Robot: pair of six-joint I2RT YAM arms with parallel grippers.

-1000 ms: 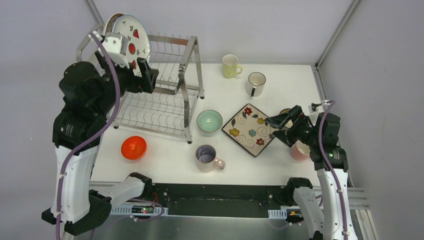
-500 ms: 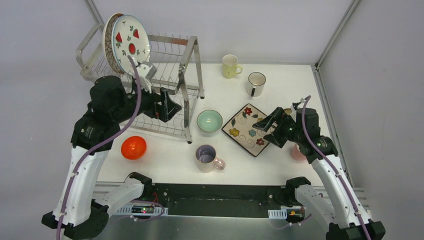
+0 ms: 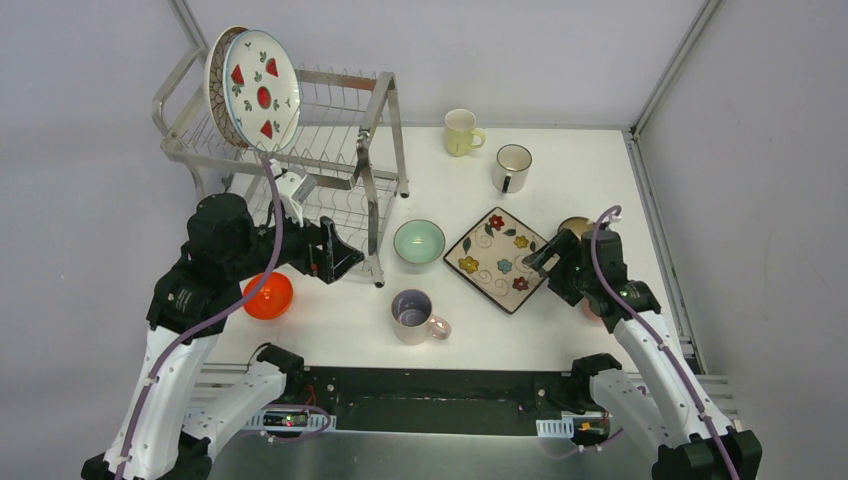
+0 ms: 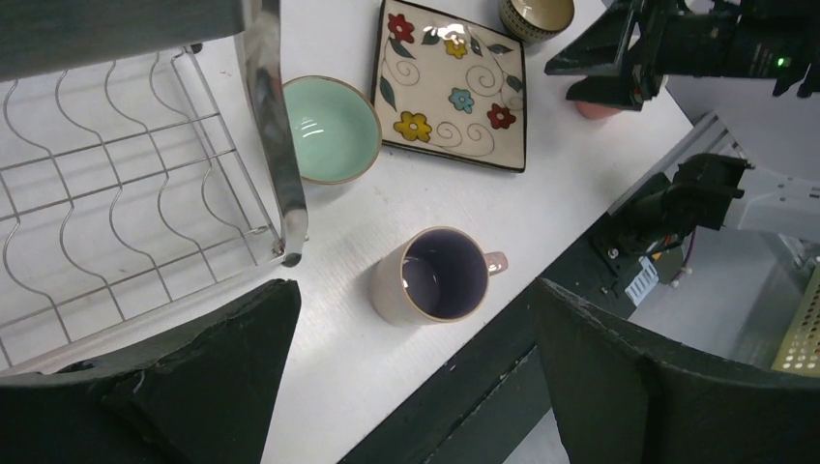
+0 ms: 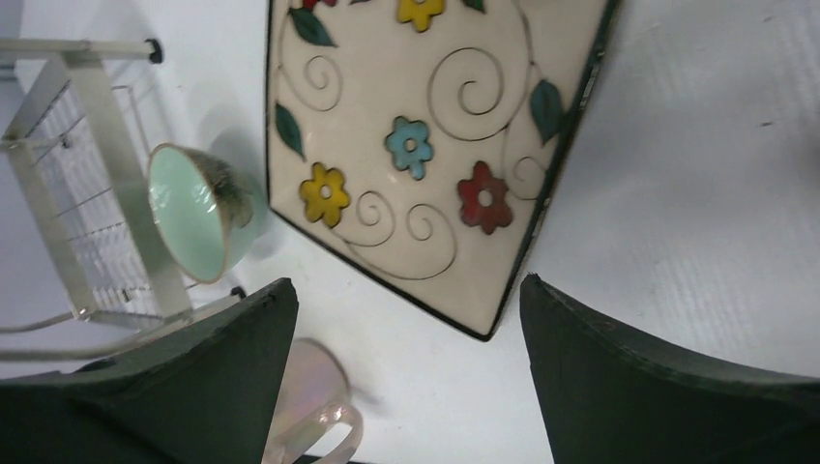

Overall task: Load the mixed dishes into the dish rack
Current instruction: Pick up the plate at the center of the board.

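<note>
- Silver wire dish rack (image 3: 300,222) carries two plates at the far-left end of its upper tier. The red-fruit plate (image 3: 262,90) stands upright on edge, and the petal-pattern plate (image 3: 213,70) is right behind it.
- Change: a second ago the left hand (image 4: 414,288) was up at the red-fruit plate. It has since dropped away and now sits by the rack's near-right post, still well above the counter. Its fingers are apart with nothing between them.
- The plate stands with no support, so I read that placement as done and the left arm as free.
- The right hand (image 5: 406,287) has stayed at the right edge of the flowered square plate (image 5: 416,145) through the same second, only lowered and re-angled. It now hovers over the plate's right-hand corner, fingers spread wide, gripping nothing. It isn't touching the plate.
- Not yet loaded, on the white counter (image 3: 330,325):
  - mint bowl (image 3: 419,241), just beside the rack
  - orange bowl (image 3: 268,296), partly under the left arm
  - brown bowl (image 3: 574,226) and pink mug (image 4: 595,109), by the right arm
  - yellow mug (image 3: 460,131) and white mug (image 3: 511,167), at the far side
- Judgement: two of ten are loaded, so this is early. The square plate looks like the next pick.
- The square plate lies flat, so a finger has to get under its rim. The risk is pushing it toward the mint bowl instead of lifting it.
</note>
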